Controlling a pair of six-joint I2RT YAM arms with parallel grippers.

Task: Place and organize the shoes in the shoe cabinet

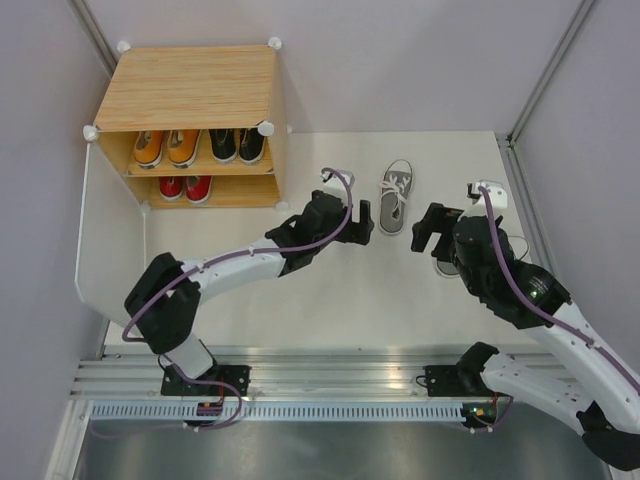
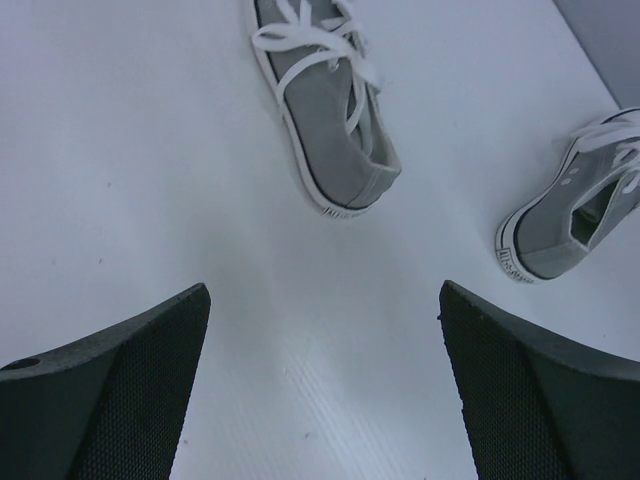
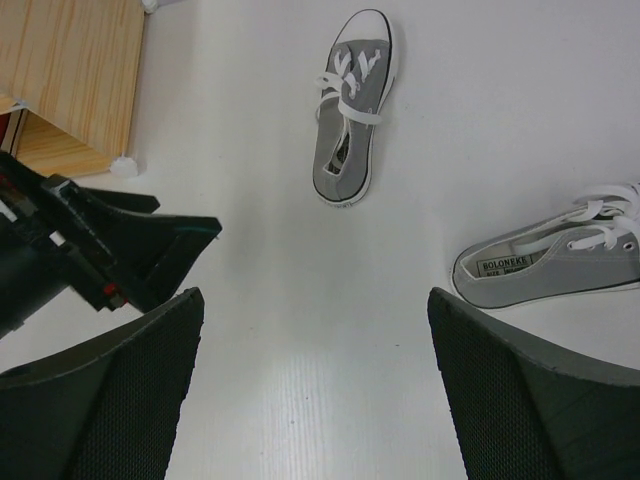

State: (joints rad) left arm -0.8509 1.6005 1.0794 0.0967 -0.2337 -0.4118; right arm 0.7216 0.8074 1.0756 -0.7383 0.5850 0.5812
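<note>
Grey canvas sneaker [image 1: 397, 197] lies between the wide-open, empty left gripper [image 1: 362, 220] and right gripper [image 1: 425, 228], its mate [image 3: 550, 262] nearer right, and is best pinched across the heel, then seated beside the red canvas pair [image 1: 185, 188] in the far-left wood-grain shoe cabinet [image 1: 190, 85].

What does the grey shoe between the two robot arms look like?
The grey shoe looks like canvas, with white laces, a white toe cap and a white sole. It stands upright on its sole on the white table, with its toe pointing to the far side, right of the cabinet. Nothing touches it.
</note>
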